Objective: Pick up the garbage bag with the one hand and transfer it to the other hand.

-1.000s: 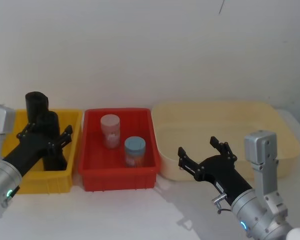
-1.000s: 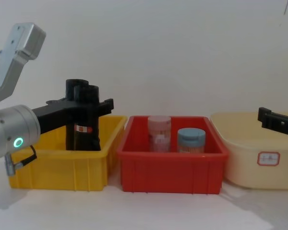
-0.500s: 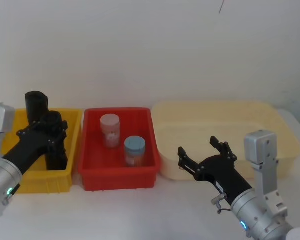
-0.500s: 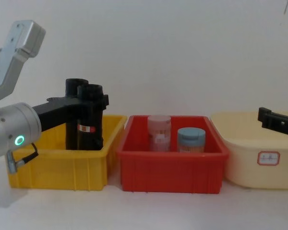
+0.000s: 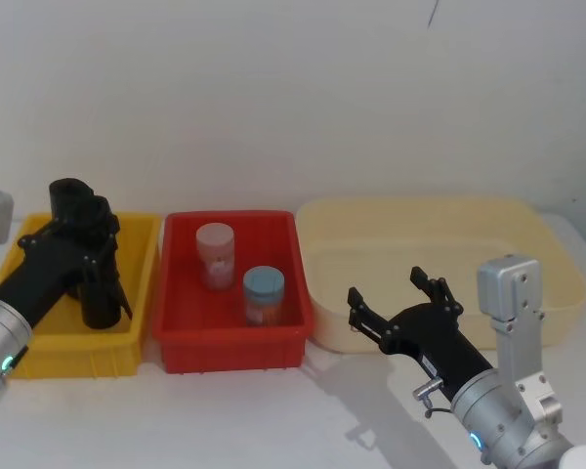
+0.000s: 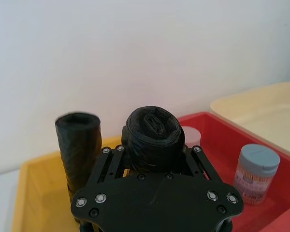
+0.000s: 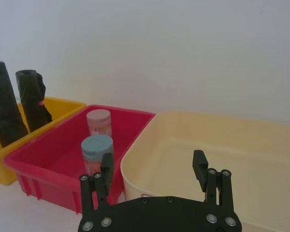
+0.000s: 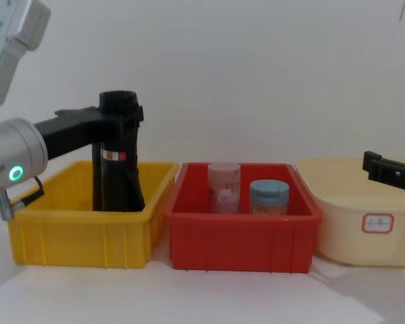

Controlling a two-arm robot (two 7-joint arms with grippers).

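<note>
The left gripper (image 5: pixel 94 233) is clamped around the upper part of the garbage bag (image 8: pixel 115 169), fingers squeezed in on both sides of the roll. The left wrist view shows it best, with the roll's top end poking up right between the fingers (image 6: pixel 117 153). The roll stands about upright in the yellow bin (image 5: pixel 78 352), which is just to the left of the red bin (image 5: pixel 181 337). Its bottom end is down below the yellow bin's rim, and I can't tell if it touches the floor. A second black roll (image 6: pixel 78 140) stands just beside it in the same yellow bin.

The right gripper (image 5: pixel 384 285) hangs with its fingers spread wide and nothing between them, to the right of the red bin, in front of the cream tub (image 5: pixel 547 283). Inside the red bin are a pink-lidded jar (image 5: pixel 215 256) and a blue-lidded jar (image 5: pixel 263 296).
</note>
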